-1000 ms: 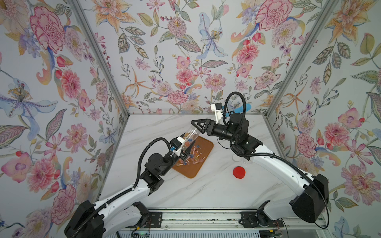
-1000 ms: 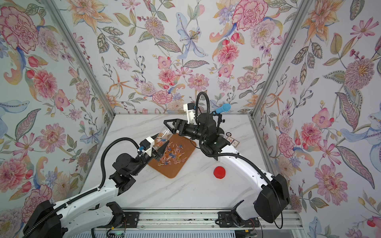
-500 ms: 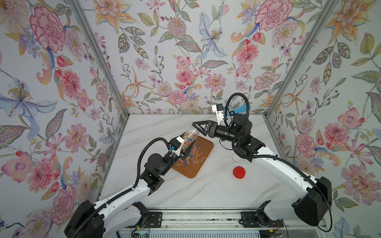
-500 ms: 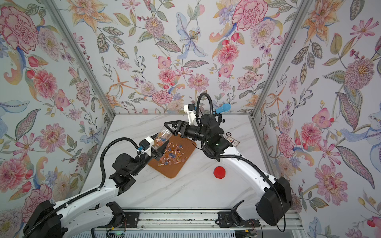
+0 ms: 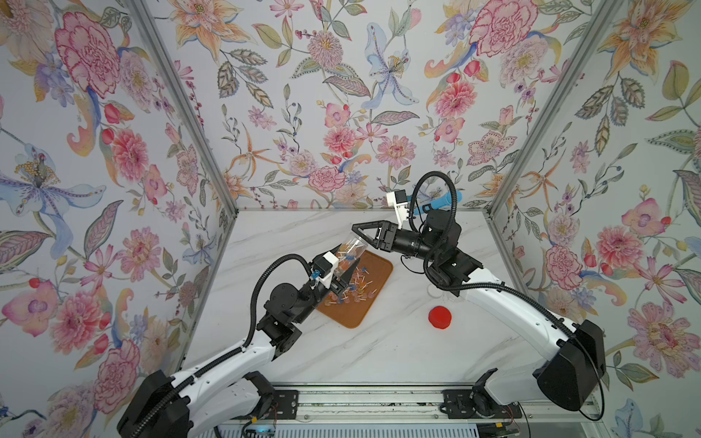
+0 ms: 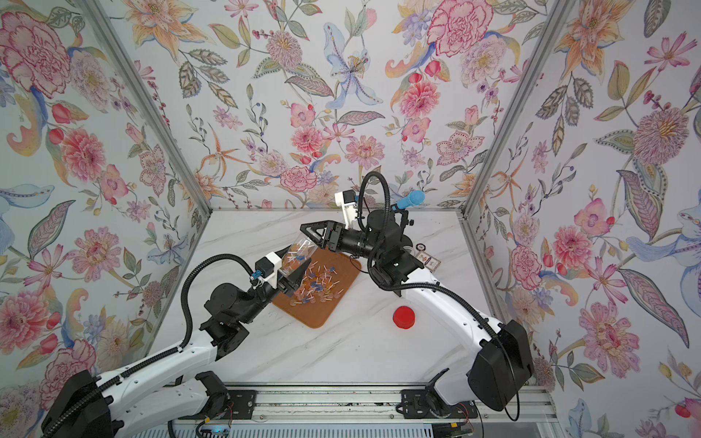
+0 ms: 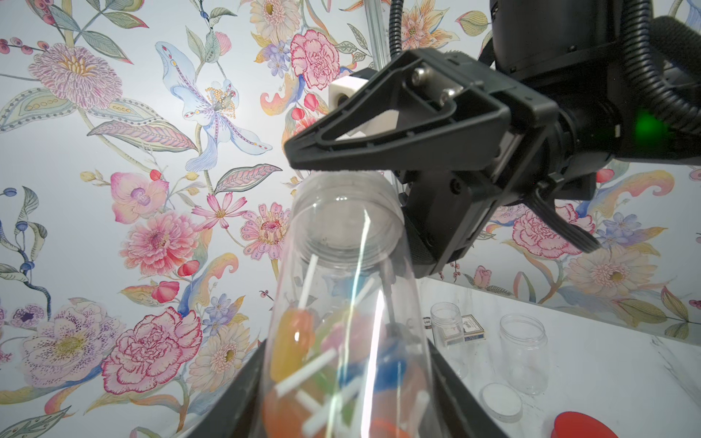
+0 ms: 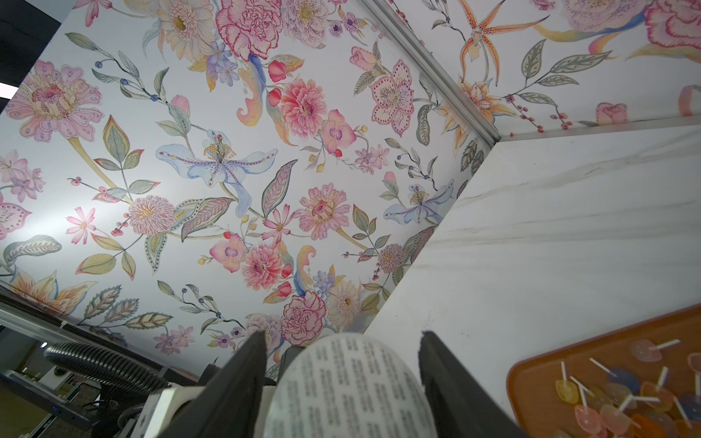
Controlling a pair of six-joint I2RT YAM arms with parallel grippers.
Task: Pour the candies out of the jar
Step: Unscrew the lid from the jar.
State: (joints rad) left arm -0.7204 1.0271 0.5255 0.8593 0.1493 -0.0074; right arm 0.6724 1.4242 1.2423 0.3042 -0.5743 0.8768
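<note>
There is one clear jar (image 5: 351,252), tilted above one brown tray (image 5: 354,321) that lies near the middle of the white table (image 5: 379,352). The jar's lower end points down at the tray and its upper end points far and to the right.

There are two claws. The left claw (image 5: 341,275) is clenched on the jar's lower part, with one black finger on either side of it. The right claw (image 5: 360,237) reaches in from the right to the jar's upper end. From its own wrist camera the round printed end of the jar (image 8: 349,390) sits between the two fingers (image 8: 242,379). I cannot tell whether they press on it, since a thin gap seems to show on one side.

Some of the candies (image 7: 296,341) are inside the jar, bunched at its lower end. Orange, yellow, pink and blue heads show there, overlapping too much to count. More candies (image 5: 356,292) lie loose on the tray below the jar, roughly twenty of them (they also overlap, so this is a rough count).

One red lid (image 5: 439,317) lies flat on the table, to the right of the tray and a little nearer, well apart from it. The left wrist camera shows two empty clear jars (image 7: 447,330) (image 7: 523,352) standing upright and apart from each other. One flat white lid (image 7: 500,402) lies near them, and one small box (image 7: 468,330) sits behind the first jar.
</note>
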